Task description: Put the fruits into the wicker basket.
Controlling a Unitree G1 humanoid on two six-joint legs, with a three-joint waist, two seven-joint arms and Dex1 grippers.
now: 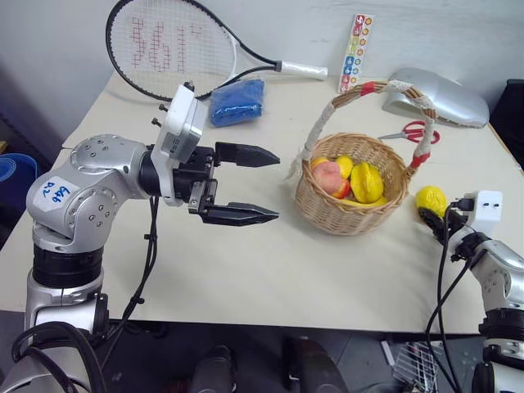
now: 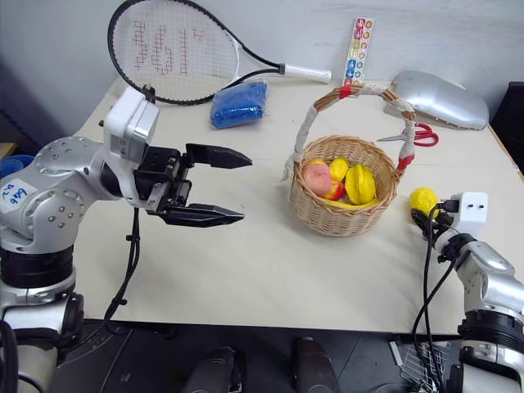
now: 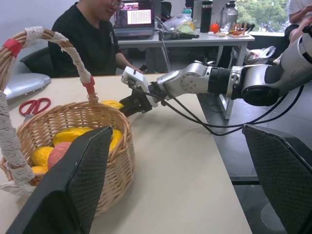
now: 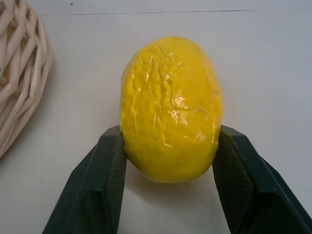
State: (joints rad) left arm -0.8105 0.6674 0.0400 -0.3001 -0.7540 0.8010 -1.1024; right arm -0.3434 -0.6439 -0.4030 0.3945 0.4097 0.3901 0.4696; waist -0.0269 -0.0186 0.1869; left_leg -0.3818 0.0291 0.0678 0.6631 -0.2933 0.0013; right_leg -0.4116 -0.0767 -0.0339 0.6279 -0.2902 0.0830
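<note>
The right gripper [image 4: 168, 161] pinches the yellow lemon [image 4: 169, 107] near the table's [image 1: 246, 270] right edge, just beside the wicker basket [image 1: 352, 214]. The left gripper [image 1: 246, 184] hovers spread wide over mid-table. The lemon's glossy skin could slip free on lifting, or catch the basket's arched handle [image 1: 360, 92].

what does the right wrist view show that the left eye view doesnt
Right wrist view: both fingers pressed against the sides of the lemon, which sits on the table; the contact itself is plain here.

Left eye view: the left gripper wide open and holding nothing, a racket, a blue bundle, scissors, a silver-grey domed object, and fruits already in the basket.

Both: the lemon beside the wicker basket, with the right gripper at it.
</note>
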